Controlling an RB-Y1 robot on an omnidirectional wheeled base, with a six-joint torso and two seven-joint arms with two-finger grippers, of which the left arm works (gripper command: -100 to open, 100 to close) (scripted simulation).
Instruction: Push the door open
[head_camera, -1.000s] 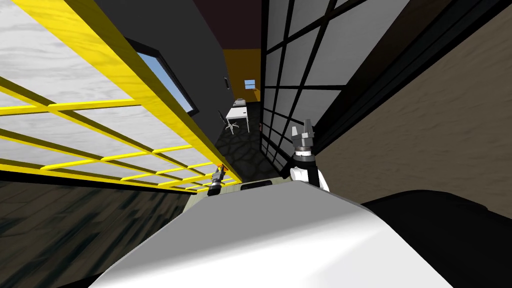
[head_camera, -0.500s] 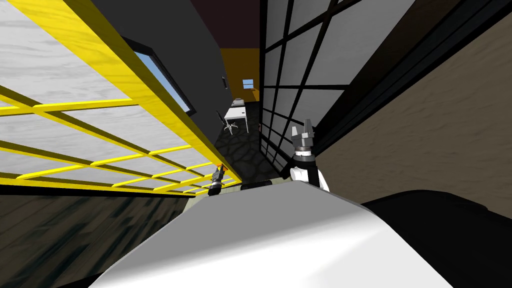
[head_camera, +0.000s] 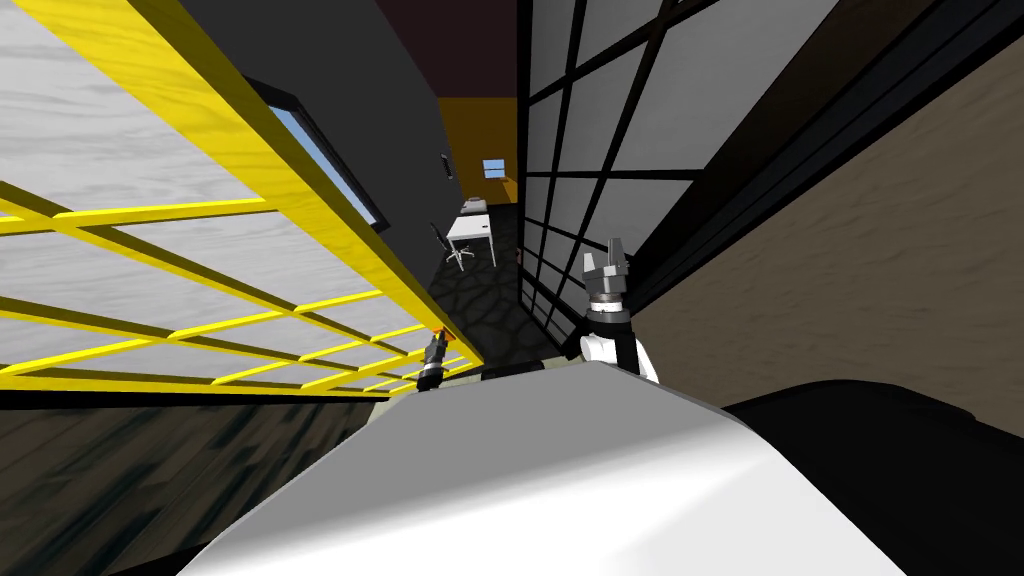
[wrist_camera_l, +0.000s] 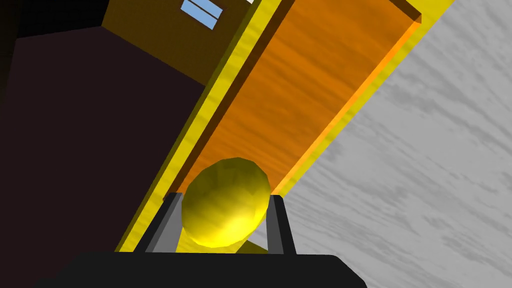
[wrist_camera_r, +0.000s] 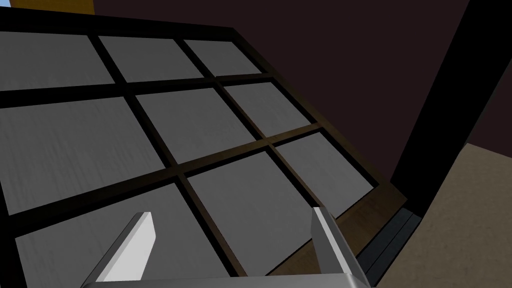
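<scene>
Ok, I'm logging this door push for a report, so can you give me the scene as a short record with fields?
left jaws: shut on the yellow knob, pressing its sides
door: yellow-framed, pale grey panes, with an orange plate behind the knob
right jaws: open, empty, pointing at the black-gridded panel
beyond: white desk and chair down the hallway
</scene>
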